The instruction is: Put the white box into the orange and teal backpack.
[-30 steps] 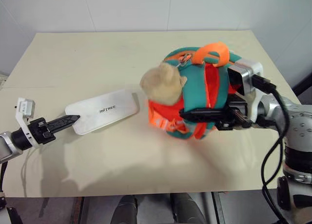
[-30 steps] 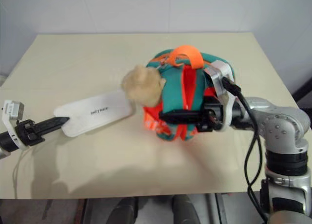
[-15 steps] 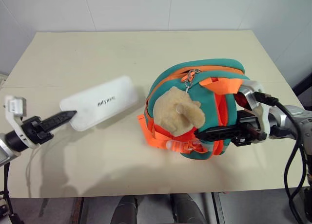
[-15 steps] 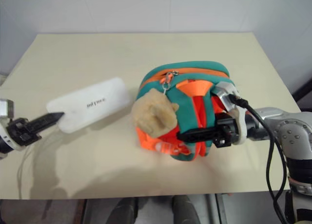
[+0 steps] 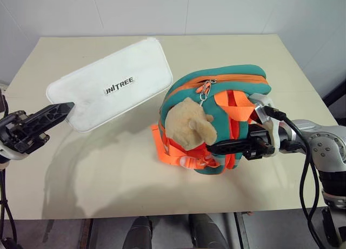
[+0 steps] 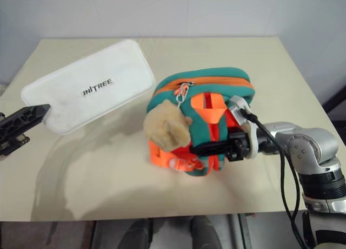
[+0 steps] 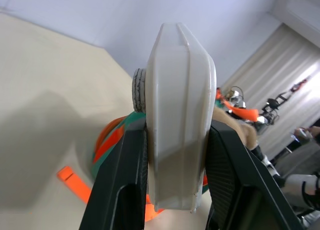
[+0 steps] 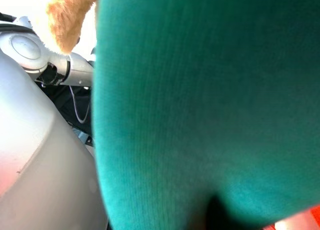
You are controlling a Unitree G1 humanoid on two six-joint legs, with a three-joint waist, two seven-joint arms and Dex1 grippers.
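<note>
Box-carrying step in hand. White box (image 5: 111, 87) is off the bench (image 5: 254, 48), held in the air at upper left of the frame, tilted, lettered face toward the head camera. Left gripper (image 5: 60, 110) at far left has its jaws clamped on the box's lower-left short end; the left wrist view shows the box's edge sandwiched between the two black fingers (image 7: 122, 190), so the hold looks firm but sits at one end only, with most of the box hanging free beyond it.

Orange and teal backpack (image 5: 224, 92) sits at centre-right of the frame on the bench, its lowest visible part teal, with straps facing the camera. Tan plush toy (image 5: 186, 124) hangs from a silver clip (image 5: 204, 89) over the front. Zip line runs along the top curve under the teal trim; whether the opening is parted cannot be told from here.

Right gripper (image 5: 216, 148) reaches in from the right of the frame, jaws pinched shut on the backpack's strap area low on the front, apparently steadying the bag.

Judgement: pick-up is done, insertion not yet begun. Box and backpack are apart, box's far corner near the bag's upper-left shoulder. Next move calls for bringing the box's free end over the top opening, lining its long axis with the zip, then sliding it down. Risk: box catching on the trim or the plush toy, or pivoting in the end-grip.
</note>
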